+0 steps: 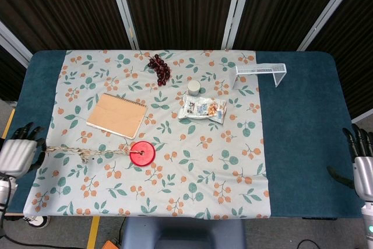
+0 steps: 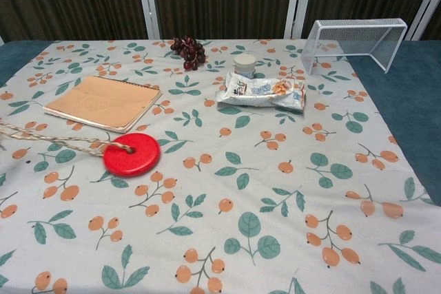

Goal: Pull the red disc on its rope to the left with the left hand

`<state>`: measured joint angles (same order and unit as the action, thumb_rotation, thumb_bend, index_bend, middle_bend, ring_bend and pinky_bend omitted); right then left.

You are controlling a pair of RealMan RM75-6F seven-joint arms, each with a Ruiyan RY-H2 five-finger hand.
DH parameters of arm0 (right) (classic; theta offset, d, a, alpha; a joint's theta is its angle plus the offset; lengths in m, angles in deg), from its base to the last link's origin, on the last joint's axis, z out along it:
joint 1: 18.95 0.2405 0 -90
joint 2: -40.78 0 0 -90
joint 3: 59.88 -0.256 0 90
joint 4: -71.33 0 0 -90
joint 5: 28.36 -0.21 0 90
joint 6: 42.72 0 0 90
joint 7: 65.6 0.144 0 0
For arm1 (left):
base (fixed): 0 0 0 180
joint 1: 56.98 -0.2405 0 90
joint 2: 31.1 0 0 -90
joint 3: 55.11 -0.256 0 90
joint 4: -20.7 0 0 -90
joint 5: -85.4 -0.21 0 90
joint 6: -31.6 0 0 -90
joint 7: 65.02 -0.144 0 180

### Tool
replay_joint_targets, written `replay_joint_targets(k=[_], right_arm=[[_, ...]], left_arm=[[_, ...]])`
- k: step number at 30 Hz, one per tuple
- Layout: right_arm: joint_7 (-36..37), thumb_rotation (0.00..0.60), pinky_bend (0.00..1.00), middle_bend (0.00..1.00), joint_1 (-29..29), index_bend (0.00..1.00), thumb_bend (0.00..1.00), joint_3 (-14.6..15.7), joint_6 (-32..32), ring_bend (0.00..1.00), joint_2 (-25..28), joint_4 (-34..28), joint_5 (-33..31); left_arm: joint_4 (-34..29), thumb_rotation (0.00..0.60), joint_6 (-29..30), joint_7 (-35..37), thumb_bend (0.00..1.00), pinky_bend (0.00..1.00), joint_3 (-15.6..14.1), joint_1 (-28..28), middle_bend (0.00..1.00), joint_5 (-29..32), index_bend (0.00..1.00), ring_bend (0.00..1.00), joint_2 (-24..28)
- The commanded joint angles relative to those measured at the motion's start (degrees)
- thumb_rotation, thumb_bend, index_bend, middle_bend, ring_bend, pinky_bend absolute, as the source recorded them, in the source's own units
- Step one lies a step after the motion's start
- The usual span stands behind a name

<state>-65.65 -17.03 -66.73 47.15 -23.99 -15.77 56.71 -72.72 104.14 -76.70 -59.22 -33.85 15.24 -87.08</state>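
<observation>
Red disc [image 1: 142, 154] lay flat on the floral cloth [image 1: 192, 190], just in front of the notebook [image 1: 117, 115], on the left half of the bench [image 1: 303, 132]. Was tied to a twisted rope [image 1: 81, 154] that ran from the hole at its centre leftward, with a knot about halfway, out to the cloth's left edge. Ended at the left hand [image 1: 17, 154], which sat at the far left side of the bench over the blue cover. Held the rope end with dark fingers curled around it, as far as the head view showed; was out of frame in the chest view, where only the rope [image 2: 55, 141] and the disc [image 2: 131, 154] appeared.

Right hand [image 1: 361, 164] stayed apart from everything, beyond the right edge of the bench, fingers pointing up and slightly spread, holding nothing.

Farther back on the cloth: a bunch of dark grapes [image 1: 159, 68], a small white jar [image 1: 193, 88], and a snack packet [image 1: 202, 109] just in front of the jar. Wire rack [image 1: 260, 74] stood at the border between the cloth and the blue cover, on the right.
</observation>
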Motion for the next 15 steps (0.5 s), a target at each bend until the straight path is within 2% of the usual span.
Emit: replay_joint_targets(k=[1,7,15], right_arm=[[-0.45,0.6,0.0,0.0,0.22,0.0,0.29,-0.04,0.0,0.0,0.06,-0.28,0.28],[-0.79,0.6,0.0,0.0,0.26,0.0,0.29,0.33,0.01,0.0,0.17,-0.59,0.76],[0.33,0.6,0.0,0.0,-0.31,0.0,0.29,0.43,0.31,0.0,-0.04,0.37,0.01]], left_arm=[[-0.22,0.6,2.2,0.34,0.79,0.16,-0.45,-2.92,0.16,2.12,0.93,0.0,2.28],[0.58,0.6,8.4,-6.64,0.81,0.17,3.65,-5.0,0.19,6.5,0.93,0.0,0.65],[4.69,0.6,16.17,-17.52,0.83,0.16,10.21,-3.55,0.21,7.56,0.94,0.02,-7.2]])
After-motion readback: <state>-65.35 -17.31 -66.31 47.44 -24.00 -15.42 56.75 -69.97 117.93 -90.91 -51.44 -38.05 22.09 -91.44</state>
